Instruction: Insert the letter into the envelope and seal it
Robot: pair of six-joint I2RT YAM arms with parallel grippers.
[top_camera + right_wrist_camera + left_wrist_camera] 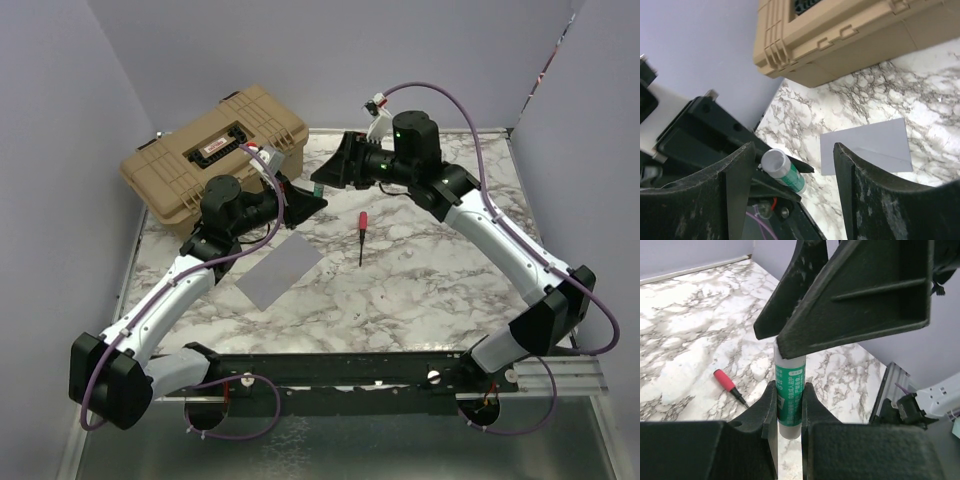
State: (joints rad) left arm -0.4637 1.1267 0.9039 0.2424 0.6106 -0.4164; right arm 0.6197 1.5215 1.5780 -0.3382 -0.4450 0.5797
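The envelope (pixel 278 273) is a pale grey rectangle lying flat on the marble table, left of centre; it also shows in the right wrist view (pixel 865 147). The tan letter is not in view. My left gripper (pixel 306 199) is shut on a green glue stick (pixel 790 395) and holds it above the table beyond the envelope. My right gripper (pixel 335 172) is open, its fingers (pixel 855 300) on either side of the stick's grey end (pixel 775 162) without touching it. In the right wrist view the open gripper (pixel 792 152) frames the stick.
A big tan hard-plastic case (pixel 215 145) stands closed at the back left, also in the right wrist view (pixel 840 35). A red-handled screwdriver (pixel 362 235) lies near the table's middle, seen too in the left wrist view (pixel 727 384). Grey walls enclose the table.
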